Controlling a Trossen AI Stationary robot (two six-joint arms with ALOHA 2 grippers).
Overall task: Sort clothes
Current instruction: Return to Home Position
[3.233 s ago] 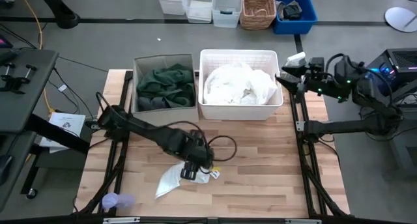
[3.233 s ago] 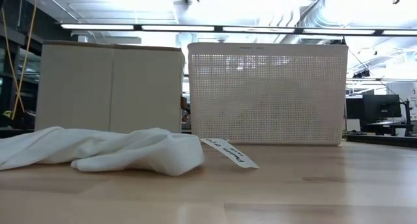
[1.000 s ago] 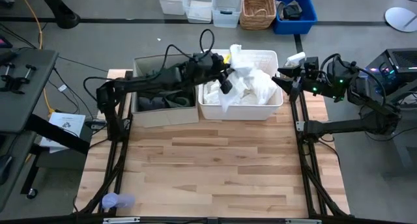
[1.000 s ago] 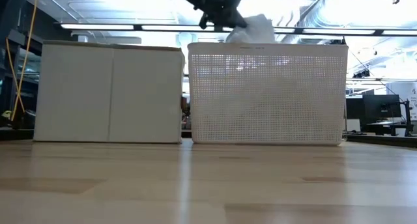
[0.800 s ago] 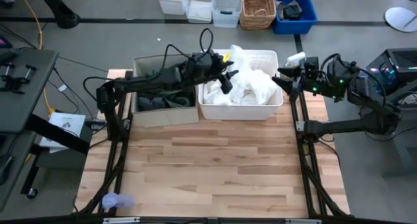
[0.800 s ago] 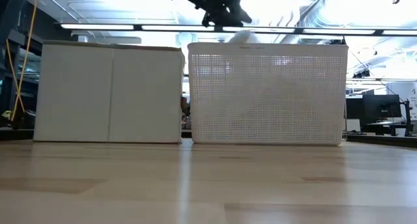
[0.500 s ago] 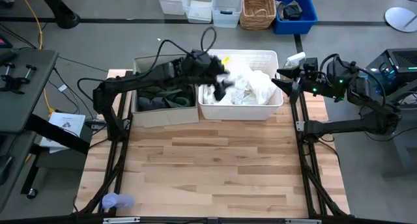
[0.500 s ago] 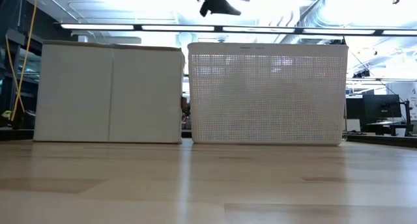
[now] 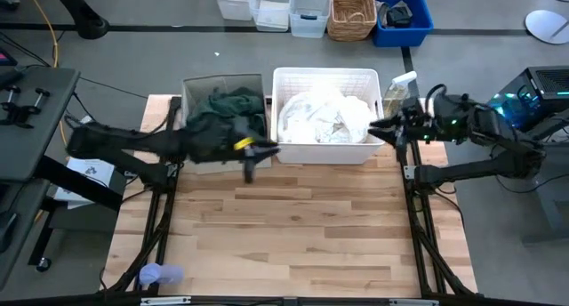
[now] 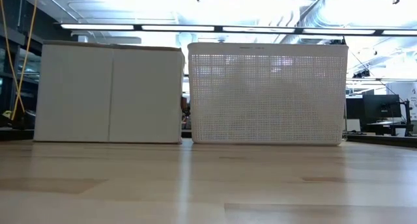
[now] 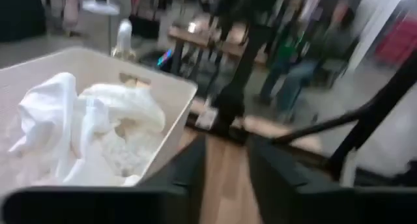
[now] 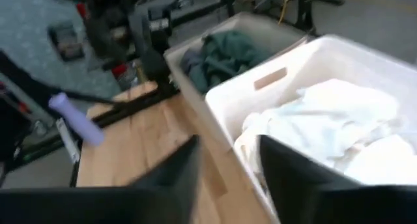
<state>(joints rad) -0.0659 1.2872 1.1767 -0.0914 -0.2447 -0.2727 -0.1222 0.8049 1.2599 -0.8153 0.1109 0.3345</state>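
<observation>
Your left gripper (image 9: 258,161) had swung from the white basket (image 9: 329,153) to the front of the beige box (image 10: 107,94), fingers apart and empty; white clothes (image 9: 324,117) lay in the basket, your right gripper (image 9: 378,128) parted beside it.

A robotics lab: bare grey floor (image 9: 133,48), long ceiling strip lights (image 10: 195,27), a dark computer monitor (image 10: 381,107) at the low view's right, white plastic storage bins (image 9: 289,8) at the high view's top.
</observation>
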